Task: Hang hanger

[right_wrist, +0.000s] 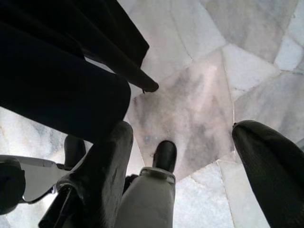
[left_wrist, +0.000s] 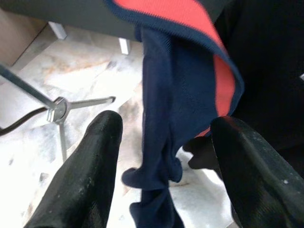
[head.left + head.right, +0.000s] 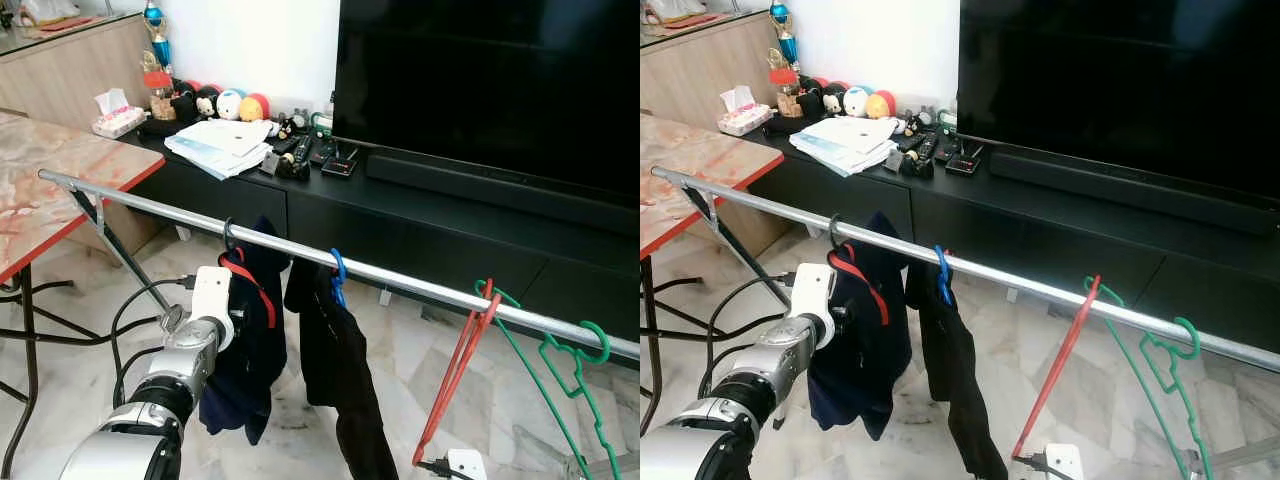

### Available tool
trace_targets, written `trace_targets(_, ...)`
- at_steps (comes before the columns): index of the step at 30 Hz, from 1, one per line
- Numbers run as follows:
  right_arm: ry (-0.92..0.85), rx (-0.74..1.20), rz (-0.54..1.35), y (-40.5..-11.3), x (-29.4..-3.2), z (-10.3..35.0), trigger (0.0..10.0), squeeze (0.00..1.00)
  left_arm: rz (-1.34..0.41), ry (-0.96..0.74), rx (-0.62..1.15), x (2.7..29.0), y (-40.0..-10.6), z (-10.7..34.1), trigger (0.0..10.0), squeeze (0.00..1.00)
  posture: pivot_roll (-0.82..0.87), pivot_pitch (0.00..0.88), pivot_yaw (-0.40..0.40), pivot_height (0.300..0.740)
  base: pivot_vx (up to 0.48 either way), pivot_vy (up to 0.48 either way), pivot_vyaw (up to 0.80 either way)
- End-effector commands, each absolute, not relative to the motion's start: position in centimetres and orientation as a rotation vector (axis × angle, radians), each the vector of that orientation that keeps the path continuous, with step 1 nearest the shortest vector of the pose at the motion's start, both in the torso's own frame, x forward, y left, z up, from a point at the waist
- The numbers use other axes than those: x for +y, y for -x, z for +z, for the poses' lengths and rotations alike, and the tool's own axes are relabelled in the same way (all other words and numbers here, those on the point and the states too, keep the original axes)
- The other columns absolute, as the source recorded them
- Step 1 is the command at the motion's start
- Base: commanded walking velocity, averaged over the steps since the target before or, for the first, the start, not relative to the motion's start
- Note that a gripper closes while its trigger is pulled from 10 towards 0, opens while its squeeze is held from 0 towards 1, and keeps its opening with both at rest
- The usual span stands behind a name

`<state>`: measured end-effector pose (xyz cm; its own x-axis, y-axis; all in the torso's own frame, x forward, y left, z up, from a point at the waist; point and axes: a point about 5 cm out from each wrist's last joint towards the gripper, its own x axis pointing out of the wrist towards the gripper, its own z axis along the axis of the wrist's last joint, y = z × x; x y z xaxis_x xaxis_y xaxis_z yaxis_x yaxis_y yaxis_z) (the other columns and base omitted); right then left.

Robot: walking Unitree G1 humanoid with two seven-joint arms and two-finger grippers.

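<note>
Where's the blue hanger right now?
The blue hanger hooks on the rail, mid-frame in the eye views, holding the black garment, right of the navy one.

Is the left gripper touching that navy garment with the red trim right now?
Cannot tell. In the left wrist view the open left gripper straddles the navy garment, but no finger contact shows plainly.

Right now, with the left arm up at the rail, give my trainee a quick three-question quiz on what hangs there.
1. True or false: the left hand is clamped on the navy garment.
2. Which hanger carries the black garment? A) red B) blue C) green
3. Fill in: the red hanger and green hanger on the metal rail carry ____ clothing.

Key: 1 false, its fingers stand open with the navy fabric between them. 2 B, the blue hanger. 3 no.
</note>
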<state>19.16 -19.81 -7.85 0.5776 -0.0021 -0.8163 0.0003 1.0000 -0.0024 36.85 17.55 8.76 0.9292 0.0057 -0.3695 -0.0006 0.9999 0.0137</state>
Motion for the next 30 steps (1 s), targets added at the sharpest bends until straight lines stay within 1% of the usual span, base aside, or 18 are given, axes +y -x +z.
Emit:
trace_targets(1,0.005,0.968,-0.006,-18.7,-20.1,-8.1,10.0,0.00,0.024,-0.008,0.380,17.4,-37.2,9.1,10.0,0.00,-0.02,0.120,0.011,0.740,0.000,0.000,0.00)
trace_targets(8,0.005,0.974,-0.020,-18.2,-20.5,-8.2,10.0,0.00,0.047,0.010,0.383,17.1,-37.3,9.1,10.0,0.00,-0.04,0.137,0.007,0.740,0.000,0.000,0.00)
trace_targets(9,0.006,0.975,-0.020,-18.1,-20.5,-8.2,10.0,0.00,0.040,0.018,0.378,17.0,-37.4,9.2,8.5,0.00,-0.04,0.138,0.006,0.740,0.000,0.000,0.00)
trace_targets(10,0.007,0.976,-0.020,-18.1,-20.6,-8.2,10.0,0.00,0.036,0.022,0.374,17.0,-37.4,9.2,2.8,0.00,-0.04,0.139,0.006,0.740,0.000,0.000,0.00)
trace_targets(11,0.009,0.977,-0.020,-18.1,-20.6,-8.2,10.0,0.00,0.035,0.025,0.369,16.9,-37.4,9.3,0.0,0.00,-0.04,0.140,0.005,0.740,0.000,0.000,0.00)
trace_targets(21,0.016,0.974,-0.016,-18.0,-20.7,-8.2,10.0,0.00,0.037,0.027,0.321,16.9,-37.9,10.3,0.0,0.00,-0.04,0.139,0.002,0.740,0.000,0.000,0.00)
trace_targets(30,0.012,0.970,-0.014,-18.1,-20.5,-8.2,10.0,0.00,0.031,0.006,0.365,16.7,-37.5,9.4,0.0,0.00,-0.04,0.127,0.007,0.740,0.000,0.000,0.00)
